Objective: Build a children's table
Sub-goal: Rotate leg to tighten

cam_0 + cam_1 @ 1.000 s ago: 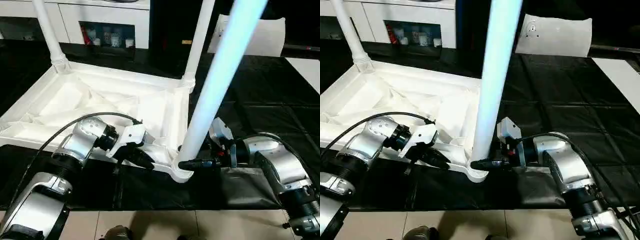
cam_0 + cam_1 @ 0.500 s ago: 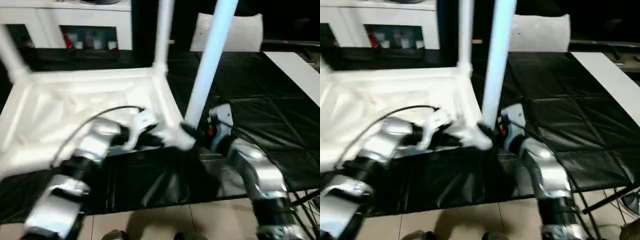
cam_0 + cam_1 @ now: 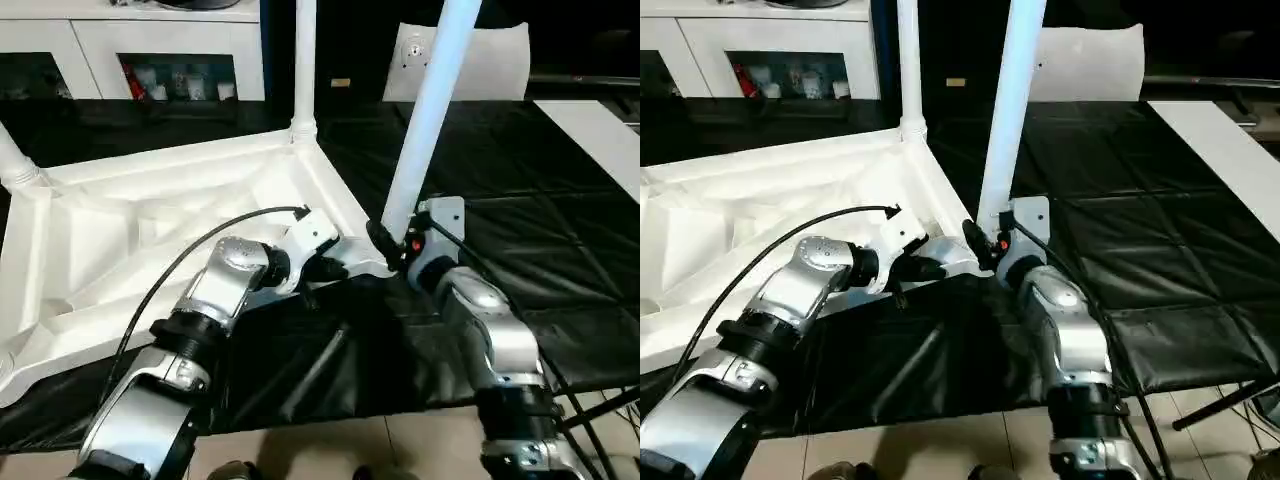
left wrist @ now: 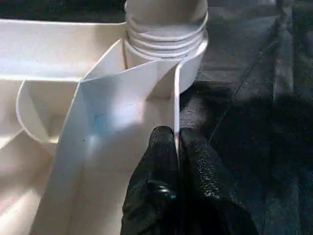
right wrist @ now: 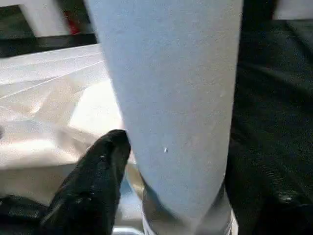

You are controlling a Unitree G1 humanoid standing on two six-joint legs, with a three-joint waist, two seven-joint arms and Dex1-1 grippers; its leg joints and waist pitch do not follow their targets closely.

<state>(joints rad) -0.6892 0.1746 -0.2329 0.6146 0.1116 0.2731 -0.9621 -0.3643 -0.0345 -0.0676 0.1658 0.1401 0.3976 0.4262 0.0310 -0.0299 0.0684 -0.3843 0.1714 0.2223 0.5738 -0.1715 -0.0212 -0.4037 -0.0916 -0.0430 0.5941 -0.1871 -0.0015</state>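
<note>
Lying upside down on black mat [image 3: 560, 230], table [image 3: 150, 230] fills left half of frame, three legs upright. Left gripper [image 4: 177, 147] clamped on table's thin rim wall beside near corner socket (fingers either side). Right gripper [image 3: 385, 243] at base of nearest leg [image 3: 425, 120]; grip state unclear.

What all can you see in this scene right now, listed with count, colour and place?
Table top: one, white, upside down on the black mat.
Legs: three, white, upright in corner sockets; near, far, left.
Mat: one, black, under everything.
Chair back: one, whitish, far edge of the mat.
Cabinet: one, white, background.
Left end effector: black, shut on the table top's rim.
Right end effector: black, around the near leg's base.
</note>
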